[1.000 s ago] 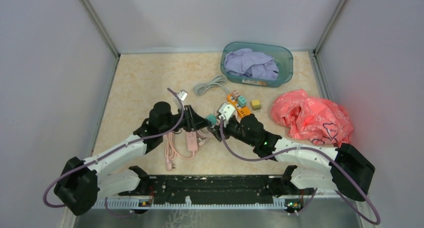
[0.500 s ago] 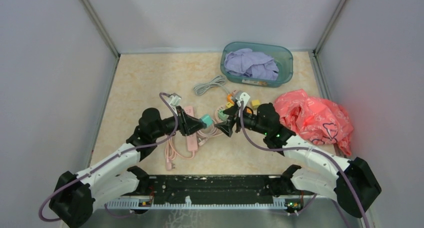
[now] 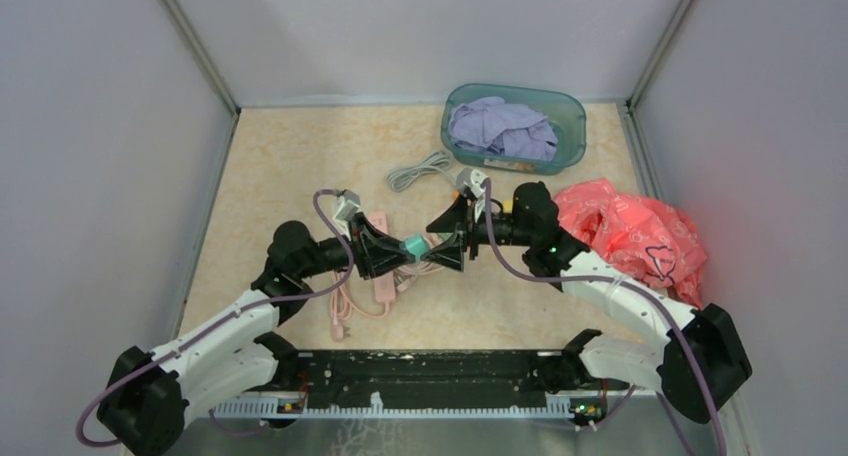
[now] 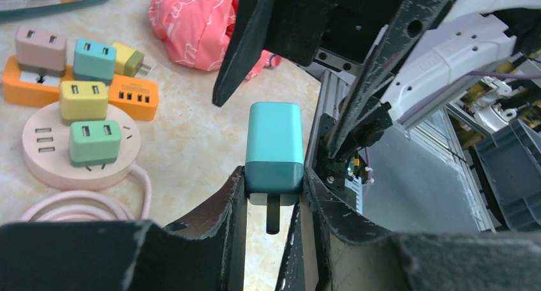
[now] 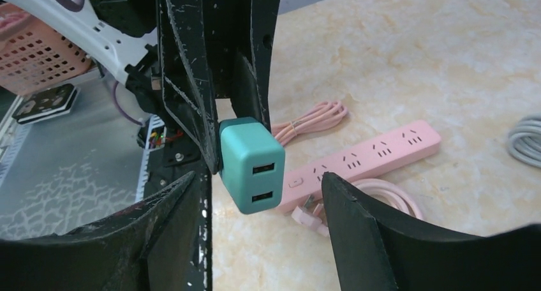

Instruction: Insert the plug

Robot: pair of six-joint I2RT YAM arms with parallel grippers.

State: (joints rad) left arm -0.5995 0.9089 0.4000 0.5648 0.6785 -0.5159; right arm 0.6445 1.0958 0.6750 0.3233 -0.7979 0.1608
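My left gripper (image 3: 392,248) is shut on a teal USB charger plug (image 3: 412,246), held above the table; in the left wrist view the plug (image 4: 274,147) sits between the fingertips with a prong pointing back. My right gripper (image 3: 447,238) is open and faces it, its fingers either side of the plug's free end without touching; in the right wrist view the plug (image 5: 252,164) shows two USB ports. The pink power strip (image 5: 363,158) lies on the table below, also seen from the top (image 3: 381,261).
A round pink socket hub (image 4: 48,144) with coloured chargers and an orange strip (image 4: 131,99) lie behind. A teal bin of purple cloth (image 3: 513,126), a red plastic bag (image 3: 625,236), a grey cable (image 3: 420,168) and a coiled pink cable (image 3: 345,301) are around.
Both arms have lifted and their wrists have drawn apart. The right gripper rose and opened a little more at the teal plug held by the left gripper.
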